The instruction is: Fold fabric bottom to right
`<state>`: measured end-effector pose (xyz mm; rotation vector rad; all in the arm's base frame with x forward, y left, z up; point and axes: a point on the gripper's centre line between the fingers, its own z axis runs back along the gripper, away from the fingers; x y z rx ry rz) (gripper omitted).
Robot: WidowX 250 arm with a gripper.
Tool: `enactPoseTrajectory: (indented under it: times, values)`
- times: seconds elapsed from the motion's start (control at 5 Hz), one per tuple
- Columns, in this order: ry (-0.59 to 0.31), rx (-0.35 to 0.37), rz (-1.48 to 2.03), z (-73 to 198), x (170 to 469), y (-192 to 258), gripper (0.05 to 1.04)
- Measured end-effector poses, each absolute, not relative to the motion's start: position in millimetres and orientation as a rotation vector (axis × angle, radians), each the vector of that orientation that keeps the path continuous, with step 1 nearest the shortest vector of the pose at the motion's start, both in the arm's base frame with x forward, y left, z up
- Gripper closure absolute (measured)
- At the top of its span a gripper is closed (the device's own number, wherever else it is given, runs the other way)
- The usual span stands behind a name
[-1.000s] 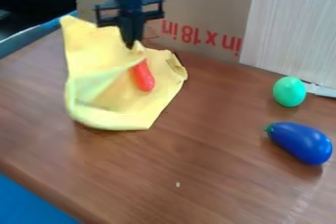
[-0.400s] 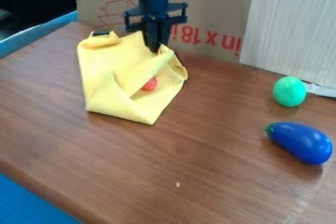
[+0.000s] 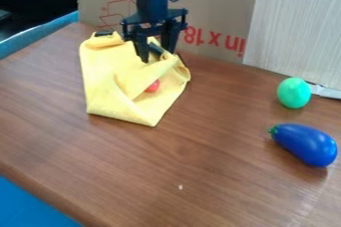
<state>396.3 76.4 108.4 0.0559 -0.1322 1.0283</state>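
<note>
The black gripper is open over the upper right part of the yellow fabric, its two fingertips apart at the cloth. The fabric lies on the left half of the table, with a folded layer running diagonally across it toward the upper right. A red object peeks out from beneath the fold's edge, most of it covered by cloth.
A green egg-shaped object and a blue toy eggplant lie at the right on the wooden table. Cardboard and a light panel stand along the back.
The gripper moved right with a fabric corner, laying cloth over most of the red object. Its fingers then opened, and the fabric's left side has shifted inward.
</note>
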Motion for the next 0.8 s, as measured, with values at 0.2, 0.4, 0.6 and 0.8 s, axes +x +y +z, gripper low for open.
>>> enactPoseTrajectory:
  times: [0.2,0.4,0.6,0.8]
  values:
    - [-0.152,0.044,1.012,117,392,76,0.076]
    - [-0.200,0.001,0.996,140,385,81,0.079]
    - [-0.256,-0.042,0.953,171,375,91,0.083]
    - [-0.296,-0.014,0.957,206,351,113,0.083]
